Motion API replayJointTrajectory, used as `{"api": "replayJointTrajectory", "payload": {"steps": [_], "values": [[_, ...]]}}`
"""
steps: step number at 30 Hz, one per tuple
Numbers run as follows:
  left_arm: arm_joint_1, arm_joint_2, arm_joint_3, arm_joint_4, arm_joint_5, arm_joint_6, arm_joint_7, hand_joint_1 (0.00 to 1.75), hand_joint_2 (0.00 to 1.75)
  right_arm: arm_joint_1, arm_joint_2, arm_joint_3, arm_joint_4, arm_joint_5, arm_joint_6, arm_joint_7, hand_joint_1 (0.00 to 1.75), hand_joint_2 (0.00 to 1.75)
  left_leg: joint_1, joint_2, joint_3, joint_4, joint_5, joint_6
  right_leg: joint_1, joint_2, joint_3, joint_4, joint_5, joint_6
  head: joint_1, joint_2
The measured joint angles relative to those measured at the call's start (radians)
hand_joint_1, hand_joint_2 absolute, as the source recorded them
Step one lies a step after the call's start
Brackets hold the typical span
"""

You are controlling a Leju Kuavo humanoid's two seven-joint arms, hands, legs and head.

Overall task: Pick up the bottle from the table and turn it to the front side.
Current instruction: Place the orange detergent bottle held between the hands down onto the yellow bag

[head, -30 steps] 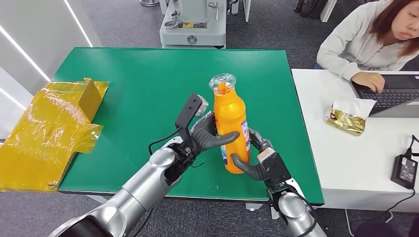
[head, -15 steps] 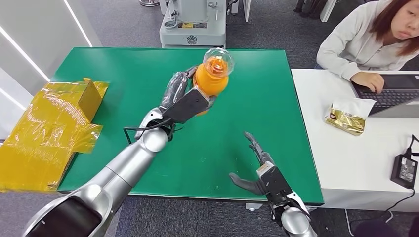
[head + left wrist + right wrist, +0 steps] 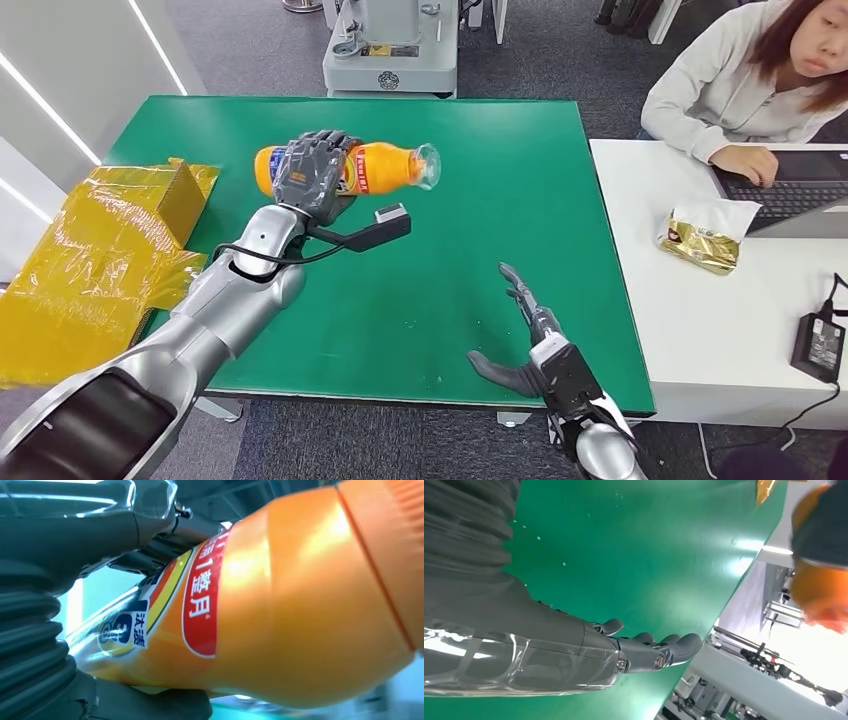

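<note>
My left hand grips an orange bottle around its middle and holds it sideways above the green table. Its clear cap points right, its base left. In the left wrist view the bottle shows a red and yellow label, with my left hand wrapped around it. My right hand hovers over the table's near right edge, fingers spread and holding nothing. In the right wrist view the right hand stretches over the bare green top, and the orange bottle appears blurred far off.
A yellow wrapped box lies at the table's left edge. A white desk adjoins on the right, with a gold packet, a laptop and a person typing. A grey machine base stands beyond the far edge.
My left hand carried the bottle to the far left, then tipped it from upright onto its side. My right hand let go of it and stayed near the near edge.
</note>
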Motion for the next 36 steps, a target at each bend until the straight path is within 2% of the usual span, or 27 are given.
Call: {"api": "replayJointTrajectory", "payload": {"steps": [4, 16, 21, 29, 31, 33, 35, 36], "values": [[0.036, 0.061, -0.026, 0.064, -0.061, -0.015, 0.094, 1.75, 1.75, 0.019, -0.004, -0.005, -0.023, 0.002, 0.007, -0.009, 0.0, 1.75, 0.0, 0.002, 0.001, -0.001, -0.001, -0.001, 0.0, 0.002, 0.0, 0.0, -0.001, -0.001, 0.0, 0.0], [0.192, 0.237, -0.092, 0.162, -0.225, -0.119, 0.254, 1.75, 1.75, 0.061, -0.008, -0.034, -0.044, 0.003, 0.027, -0.024, 0.0, 1.75, 0.0, 0.003, 0.001, -0.001, -0.002, -0.003, 0.0, 0.003, -0.001, 0.0, -0.002, -0.002, 0.0, 0.0], [0.208, 0.282, -0.111, 0.165, -0.258, -0.124, 0.276, 1.75, 1.75, 0.062, -0.008, -0.043, -0.044, 0.013, 0.043, -0.026, 0.0, 1.75, 0.0, 0.002, 0.003, -0.002, -0.002, -0.003, 0.0, 0.002, 0.002, 0.0, -0.003, -0.002, 0.0, 0.0], [0.211, 0.318, -0.115, 0.165, -0.284, -0.125, 0.276, 1.74, 1.75, 0.071, -0.008, -0.047, -0.061, 0.023, 0.059, -0.019, 0.0, 1.75, 0.001, 0.002, 0.008, -0.002, -0.003, -0.004, 0.0, 0.001, 0.007, 0.0, -0.003, -0.003, 0.0, 0.0], [0.211, 0.322, -0.115, 0.165, -0.287, -0.126, 0.271, 1.11, 1.75, 0.078, -0.008, -0.047, -0.066, 0.027, 0.063, -0.019, 0.0, 1.75, 0.001, 0.002, 0.009, -0.002, -0.003, -0.004, 0.0, 0.001, 0.007, 0.0, -0.004, -0.003, 0.0, 0.0], [0.211, 0.324, -0.115, 0.165, -0.285, -0.128, 0.266, 0.25, 1.75, 0.085, -0.008, -0.047, -0.07, 0.034, 0.064, -0.019, 0.0, 1.75, 0.001, 0.002, 0.009, -0.002, -0.003, -0.004, 0.0, 0.001, 0.008, 0.0, -0.004, -0.004, 0.0, 0.0], [0.211, 0.324, -0.115, 0.166, -0.274, -0.133, 0.264, 0.0, 1.75, 0.092, -0.008, -0.047, -0.073, 0.039, 0.065, -0.019, 0.0, 1.75, 0.001, 0.002, 0.009, -0.002, -0.003, -0.004, 0.0, 0.002, 0.008, 0.0, -0.004, -0.004, 0.0, 0.0], [0.212, 0.324, -0.115, 0.168, -0.267, -0.134, 0.263, 0.0, 1.75, 0.095, -0.008, -0.047, -0.075, 0.042, 0.066, -0.019, 0.0, 1.75, 0.001, 0.002, 0.009, -0.002, -0.003, -0.004, 0.0, 0.002, 0.008, 0.0, -0.004, -0.004, 0.0, 0.0]]}}
